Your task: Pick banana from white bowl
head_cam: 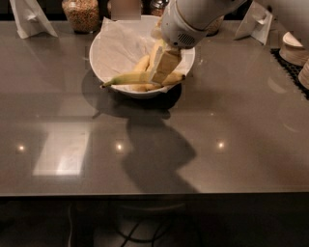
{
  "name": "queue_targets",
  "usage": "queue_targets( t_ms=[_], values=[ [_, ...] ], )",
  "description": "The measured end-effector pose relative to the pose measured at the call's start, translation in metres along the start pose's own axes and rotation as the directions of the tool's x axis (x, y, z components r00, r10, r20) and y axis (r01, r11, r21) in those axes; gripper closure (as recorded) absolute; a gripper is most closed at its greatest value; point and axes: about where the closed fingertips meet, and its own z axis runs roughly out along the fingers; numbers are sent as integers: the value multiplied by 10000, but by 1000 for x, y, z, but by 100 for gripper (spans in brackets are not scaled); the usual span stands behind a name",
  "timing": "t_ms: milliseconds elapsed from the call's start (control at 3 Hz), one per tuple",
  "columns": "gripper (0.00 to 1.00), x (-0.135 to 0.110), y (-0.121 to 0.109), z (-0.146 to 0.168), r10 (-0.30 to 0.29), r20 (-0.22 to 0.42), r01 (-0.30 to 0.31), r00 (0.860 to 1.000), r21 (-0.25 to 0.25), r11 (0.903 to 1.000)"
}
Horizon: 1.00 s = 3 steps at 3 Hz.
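Observation:
The large glossy white bowl (104, 67) with crumpled white paper lining stands at the back middle of the grey table. Several yellow bananas (128, 78) lie in it, one sticking out over the front left rim. My gripper (163, 65) hangs from the white arm that comes in from the top right. It is over the right half of the bowl, just above the bananas. Its cream-coloured finger (164, 64) covers part of the bunch.
A glass jar of grains (81, 13) stands behind the bowl on the left, and another jar is partly hidden behind my arm. Folded white cards stand at the back left (29, 18) and back right (258, 21). Stacked plates (294, 48) sit at the right edge.

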Motion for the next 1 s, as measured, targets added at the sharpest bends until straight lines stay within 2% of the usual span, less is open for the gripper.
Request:
queue_targets(
  t_ms=[333,667,1000],
  values=[
    [46,3,-1,17,57,-204,-63,9998,-296,9995],
    [53,6,-1,30,148,-345,-166,9993,-541,9984],
    [49,7,1,41,251,-370,-280,9990,-806,9964]
  ],
)
